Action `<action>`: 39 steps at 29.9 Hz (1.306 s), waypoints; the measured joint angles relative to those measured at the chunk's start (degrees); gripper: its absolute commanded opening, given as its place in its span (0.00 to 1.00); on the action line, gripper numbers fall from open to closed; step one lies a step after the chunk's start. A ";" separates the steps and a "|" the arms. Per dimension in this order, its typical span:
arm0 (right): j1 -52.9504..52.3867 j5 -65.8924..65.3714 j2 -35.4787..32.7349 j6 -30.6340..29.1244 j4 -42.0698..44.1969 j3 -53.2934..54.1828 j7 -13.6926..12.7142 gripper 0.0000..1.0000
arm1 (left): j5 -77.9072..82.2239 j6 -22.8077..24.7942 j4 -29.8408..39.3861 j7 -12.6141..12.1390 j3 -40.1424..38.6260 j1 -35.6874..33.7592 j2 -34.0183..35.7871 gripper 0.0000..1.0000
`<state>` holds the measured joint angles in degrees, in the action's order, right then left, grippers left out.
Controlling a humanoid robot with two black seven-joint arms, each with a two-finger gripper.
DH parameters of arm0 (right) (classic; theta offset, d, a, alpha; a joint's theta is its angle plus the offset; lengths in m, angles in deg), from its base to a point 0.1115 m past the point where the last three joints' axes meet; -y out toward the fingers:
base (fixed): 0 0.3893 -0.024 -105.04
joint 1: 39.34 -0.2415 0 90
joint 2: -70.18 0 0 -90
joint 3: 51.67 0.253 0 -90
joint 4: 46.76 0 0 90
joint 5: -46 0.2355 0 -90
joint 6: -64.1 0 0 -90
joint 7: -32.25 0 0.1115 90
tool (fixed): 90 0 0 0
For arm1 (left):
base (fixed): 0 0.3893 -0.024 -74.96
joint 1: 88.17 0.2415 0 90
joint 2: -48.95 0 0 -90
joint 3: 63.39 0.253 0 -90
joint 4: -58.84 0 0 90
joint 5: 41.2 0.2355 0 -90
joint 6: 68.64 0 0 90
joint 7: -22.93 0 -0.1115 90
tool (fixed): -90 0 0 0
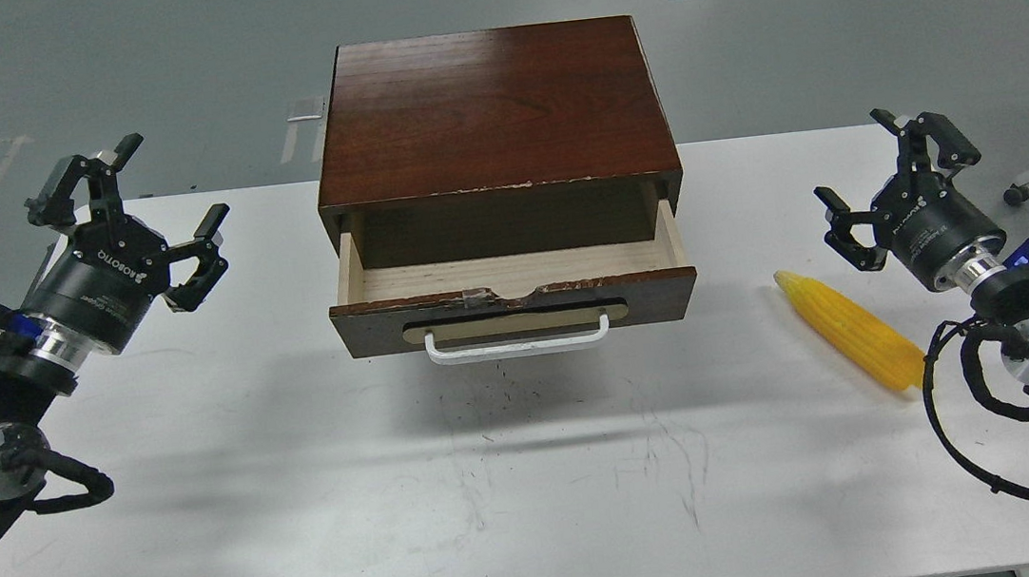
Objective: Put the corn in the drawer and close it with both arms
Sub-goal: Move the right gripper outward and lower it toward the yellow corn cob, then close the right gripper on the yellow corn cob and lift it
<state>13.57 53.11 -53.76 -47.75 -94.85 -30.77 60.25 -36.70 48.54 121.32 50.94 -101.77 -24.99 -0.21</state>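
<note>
The yellow corn (851,330) lies on the white table (534,477) to the right of the cabinet, its tip pointing up-left. The drawer (512,289) stands pulled open and its pale-wood inside is empty; its white bar handle (517,343) faces me. My left gripper (128,205) is open and empty, raised over the table's left side, well left of the drawer. My right gripper (894,167) is open and empty, raised at the right, just up-right of the corn and not touching it.
The dark reddish-brown cabinet (492,109) holding the drawer sits at the table's back middle. A black cable (972,460) loops from my right arm near the corn's thick end. Grey floor lies beyond the table.
</note>
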 measured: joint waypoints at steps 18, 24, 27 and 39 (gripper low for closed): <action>-9.49 -52.01 -21.55 -2.89 -10.15 -0.23 0.00 1.00 | 0.70 0.81 0.67 0.00 -0.07 0.19 -0.05 1.00; -8.93 -72.75 -25.61 -0.87 -12.10 -2.44 0.01 1.00 | 0.78 0.83 0.70 0.00 -0.02 0.06 -0.59 1.00; -8.58 -81.32 -25.77 3.89 -11.93 -6.14 0.01 1.00 | 0.78 0.83 0.81 0.00 0.19 0.05 -0.65 1.00; -11.17 -88.72 -17.67 12.79 -8.00 -19.66 0.01 1.00 | 0.78 0.83 0.89 0.00 0.16 0.17 -0.64 1.00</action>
<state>2.40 -35.61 -71.42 -34.96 -102.85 -50.43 60.26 -35.92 49.37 122.22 50.94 -101.61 -24.82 -0.84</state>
